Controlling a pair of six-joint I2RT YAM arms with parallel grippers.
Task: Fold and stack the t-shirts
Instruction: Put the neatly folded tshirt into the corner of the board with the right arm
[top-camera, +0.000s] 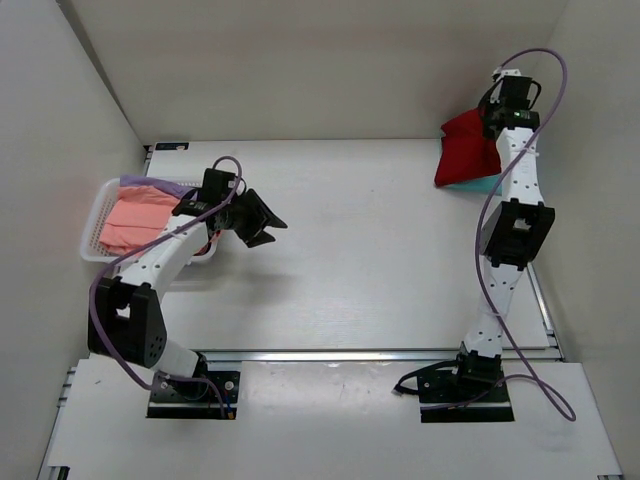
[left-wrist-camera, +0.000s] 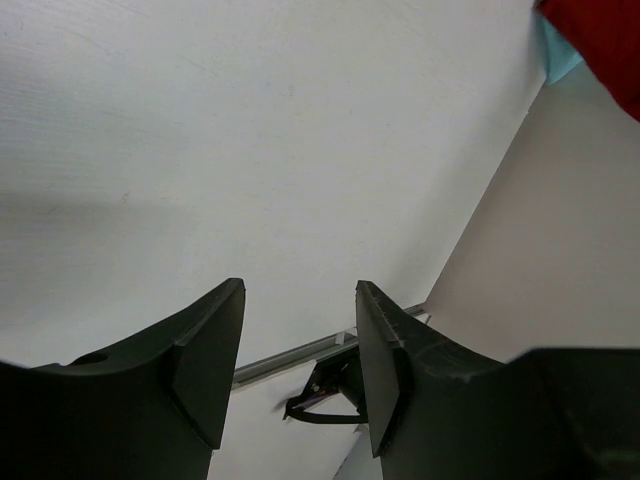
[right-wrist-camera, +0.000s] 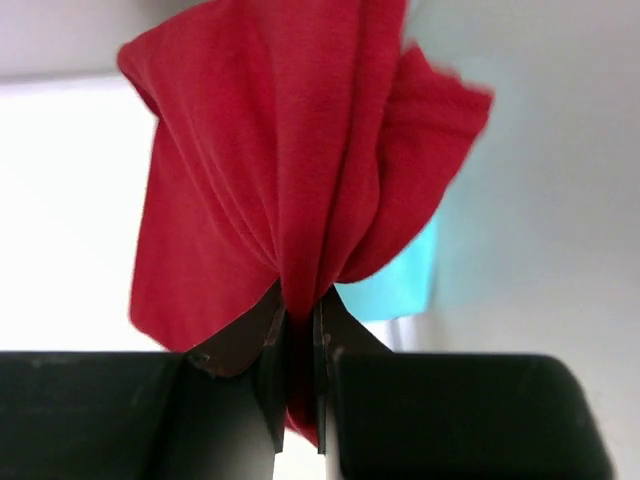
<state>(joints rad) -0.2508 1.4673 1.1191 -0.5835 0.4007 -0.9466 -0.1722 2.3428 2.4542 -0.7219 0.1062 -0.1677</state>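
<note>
no text, labels or numbers can be read anywhere.

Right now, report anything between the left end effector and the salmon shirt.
Nothing loose. The open left end effector faces away from the salmon shirt in the basket; only its own wrist lies between.

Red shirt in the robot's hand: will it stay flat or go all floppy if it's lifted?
Probably floppy: the red shirt bunches into soft folds where the right hand pinches it. It is likely light, being thin cloth. It could slip if tugged, since only a narrow gathered bit is pinched.
</note>
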